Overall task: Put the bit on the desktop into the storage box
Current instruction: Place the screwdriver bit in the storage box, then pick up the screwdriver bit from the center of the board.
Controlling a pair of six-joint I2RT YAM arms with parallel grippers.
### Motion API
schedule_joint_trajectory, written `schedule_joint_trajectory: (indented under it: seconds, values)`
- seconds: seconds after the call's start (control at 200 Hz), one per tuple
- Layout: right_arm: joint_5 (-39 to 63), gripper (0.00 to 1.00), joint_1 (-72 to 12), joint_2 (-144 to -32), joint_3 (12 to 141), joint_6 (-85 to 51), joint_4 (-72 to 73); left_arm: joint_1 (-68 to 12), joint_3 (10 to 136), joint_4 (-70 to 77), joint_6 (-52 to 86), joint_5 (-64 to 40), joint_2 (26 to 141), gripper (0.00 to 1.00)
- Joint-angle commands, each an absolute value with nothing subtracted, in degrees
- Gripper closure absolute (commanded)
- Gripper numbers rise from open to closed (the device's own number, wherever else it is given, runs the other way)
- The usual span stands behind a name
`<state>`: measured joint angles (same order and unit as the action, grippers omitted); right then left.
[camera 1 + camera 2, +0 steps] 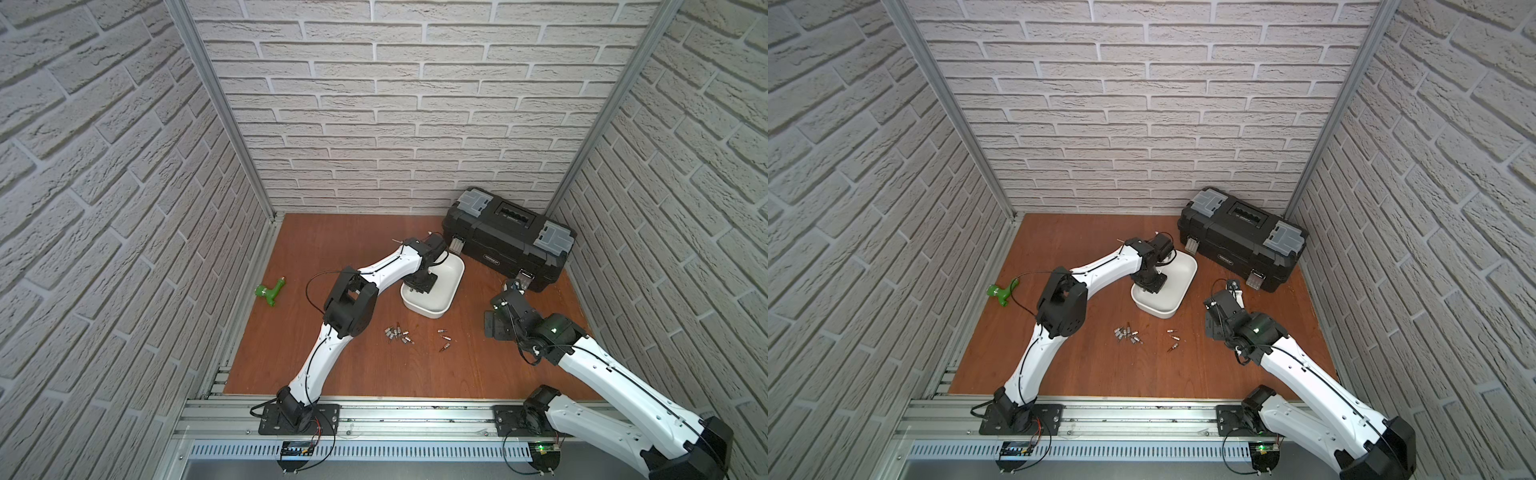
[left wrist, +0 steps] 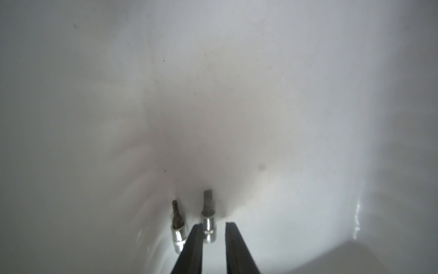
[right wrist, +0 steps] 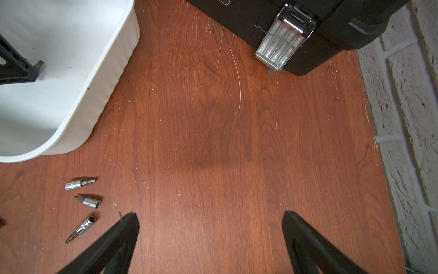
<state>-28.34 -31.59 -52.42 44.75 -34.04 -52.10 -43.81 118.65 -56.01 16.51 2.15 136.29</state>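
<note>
While the left gripper point(image 2: 214, 224) stands parted inside the storage box point(image 2: 213, 95), one bit point(image 2: 208, 227) lies loose between its jaws, a second bit point(image 2: 178, 230) alongside. On the desktop point(image 1: 332, 249) scattered bits point(image 1: 398, 334) lie unmoved; right gripper point(image 3: 211, 220) spread wide, empty. Mostly undone.

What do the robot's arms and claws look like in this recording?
Both arms, left arm and right arm, have white curved shells, black joint housings and thin black cables running along them; a green light glows on the right one. The left claw and right claw have slim, tapered black fingers.
</note>
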Motion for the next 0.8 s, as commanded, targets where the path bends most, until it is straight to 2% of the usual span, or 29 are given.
schedule_joint_trajectory:
  seconds: [0.0,0.21,0.365,0.595,0.795]
  values:
    - [-29.6,0.01,-31.4,-51.7,44.4,-33.7,-51.9,-44.1,119.9,-57.4,16.4,2.2,137.0,0.78]
    - [-29.6,0.01,-31.4,-51.6,44.8,-33.4,-52.1,-44.2,119.8,-57.3,16.4,1.5,135.6,0.72]
    - [-29.6,0.01,-31.4,-51.5,45.5,-32.4,-52.8,-44.3,119.2,-57.2,16.3,1.6,133.4,0.56]
    - [-28.4,0.01,-31.4,-50.7,46.9,-29.9,-53.0,-44.3,115.6,-55.1,15.9,2.4,127.5,0.38]
    - [-26.8,0.01,-31.4,-49.4,48.2,-27.0,-52.8,-44.3,109.4,-51.3,15.7,3.2,119.5,0.28]
